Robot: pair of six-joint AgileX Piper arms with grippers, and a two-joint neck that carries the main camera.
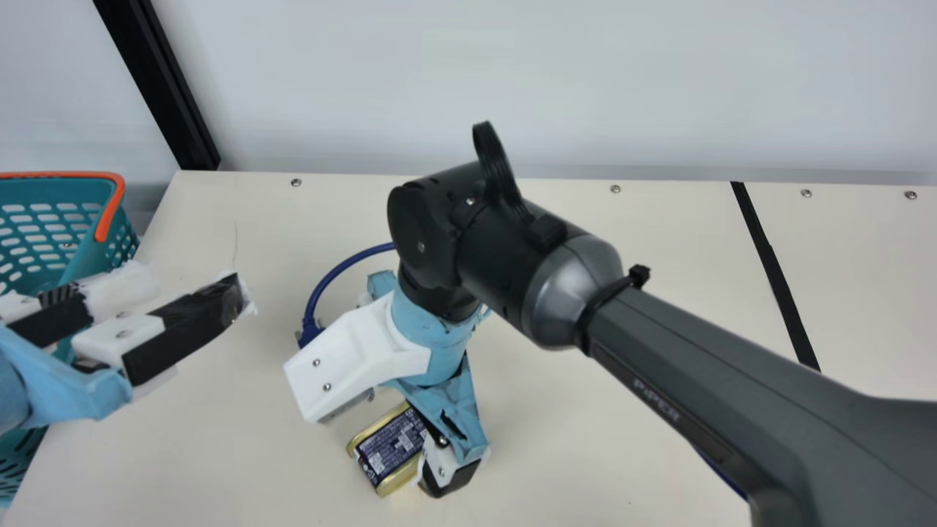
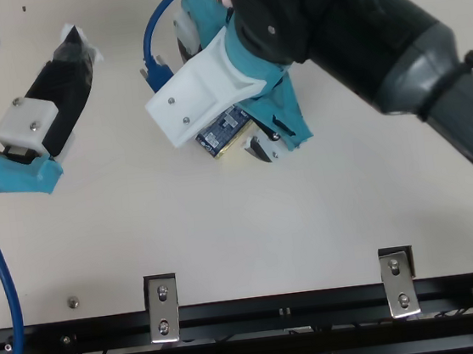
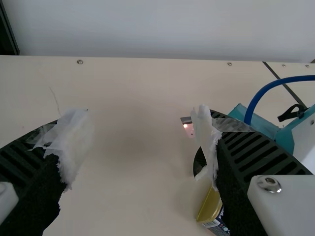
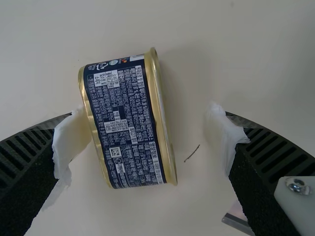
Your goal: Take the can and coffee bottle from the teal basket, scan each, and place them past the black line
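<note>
The right gripper point(image 1: 395, 373) straddles the can point(image 1: 388, 446), lying on its side on the cream table point(image 1: 241, 454), fingers spread, as the left gripper point(image 1: 192, 284), also spread, hangs to the can's left.

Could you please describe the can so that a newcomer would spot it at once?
On the cream table, look to the teal basket's right, beneath the right hand. The can lies there on its side, its dark blue label crowded with small white print. Its gold rims set it apart from the hand's black fingers and white pads.
</note>
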